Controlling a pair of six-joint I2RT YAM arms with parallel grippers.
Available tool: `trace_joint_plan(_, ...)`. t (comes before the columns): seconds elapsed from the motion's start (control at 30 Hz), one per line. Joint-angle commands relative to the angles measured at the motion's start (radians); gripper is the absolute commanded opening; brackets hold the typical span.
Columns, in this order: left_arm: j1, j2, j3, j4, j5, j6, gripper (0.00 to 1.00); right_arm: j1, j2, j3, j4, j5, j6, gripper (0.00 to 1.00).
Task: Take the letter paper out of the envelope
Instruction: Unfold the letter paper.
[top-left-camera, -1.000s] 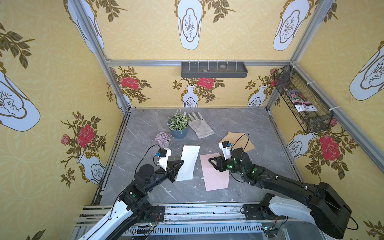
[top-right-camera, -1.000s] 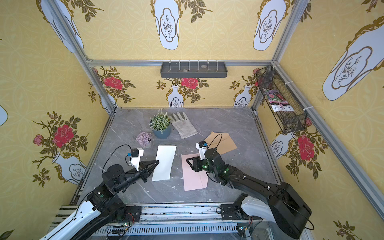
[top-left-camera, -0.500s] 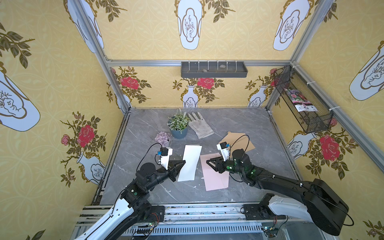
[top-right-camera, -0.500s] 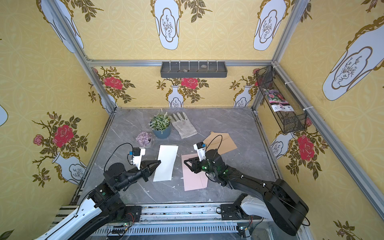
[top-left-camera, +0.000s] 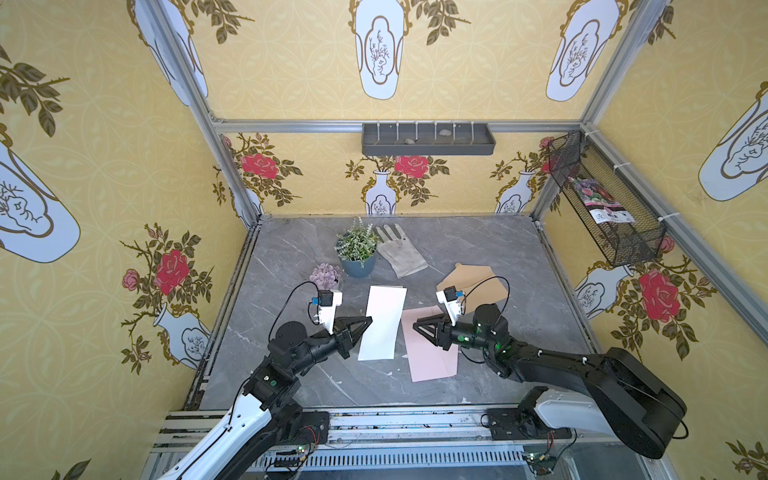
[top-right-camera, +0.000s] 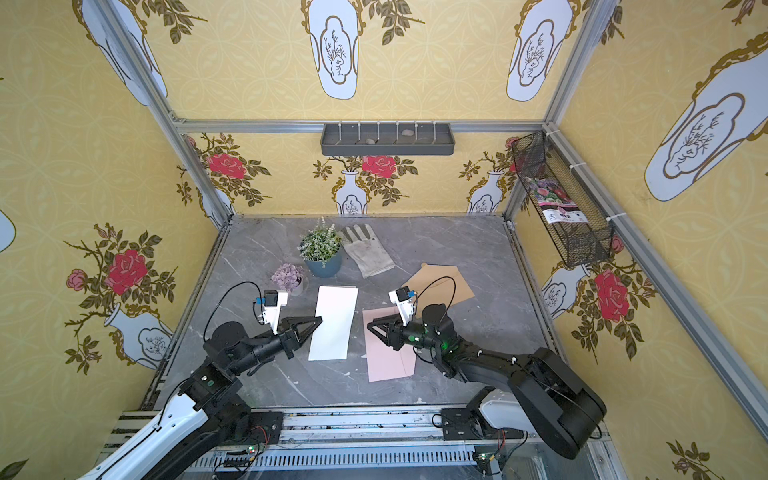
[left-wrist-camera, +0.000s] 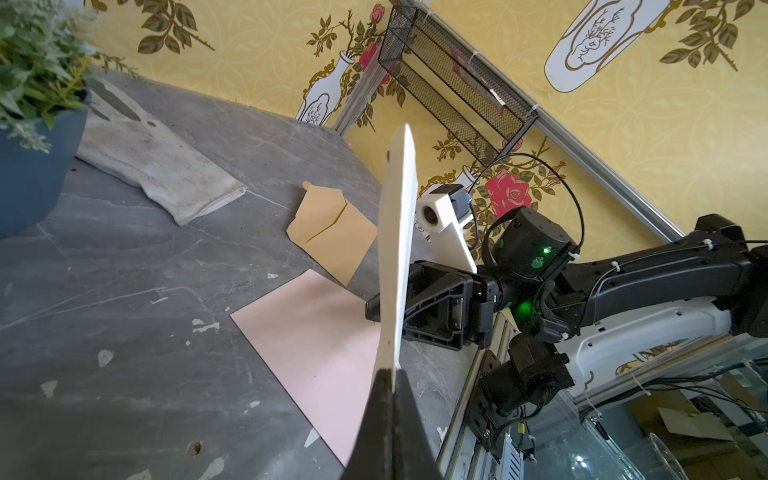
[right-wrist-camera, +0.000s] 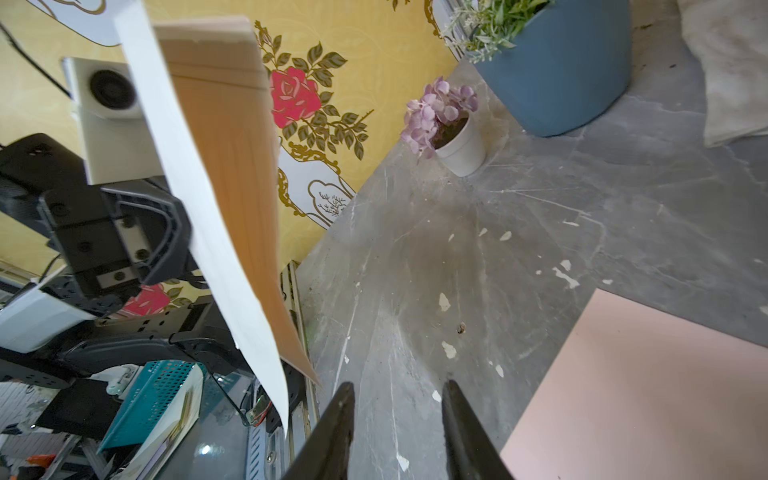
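The left gripper (top-left-camera: 368, 321) is clamped on the edge of the white envelope (top-left-camera: 383, 322), held above the counter (top-left-camera: 291, 257) at the frame's centre; in the right wrist view a tan letter paper (right-wrist-camera: 232, 166) shows against the envelope. The right gripper (top-left-camera: 417, 325), jaws parted and empty, hangs over a pink sheet (top-left-camera: 428, 353). It should pinch only the tan paper and draw it straight out. Both forearms reach inward, low and nearly level.

no text can be read anywhere. the packet (top-left-camera: 601, 202) in the wire basket (top-left-camera: 631, 245) carries a white label with dark print, too small to make out in both top views.
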Motion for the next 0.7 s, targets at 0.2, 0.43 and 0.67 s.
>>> trace_joint_plan(0.2, 0.029, 0.057, -0.007, 0.167, 0.146, -0.09, 0.0, 0.014, 0.206, 0.069, 0.349, -0.114, 0.077, 0.33)
trace_joint_plan(0.43, 0.041, 0.098, -0.02, 0.215, 0.187, -0.108, 0.0, 0.016, 0.343, 0.098, 0.523, -0.166, 0.151, 0.25)
trace_joint_plan(0.67, 0.062, 0.089, -0.018, 0.177, 0.179, -0.082, 0.0, 0.066, 0.303, 0.124, 0.395, -0.149, 0.101, 0.19)
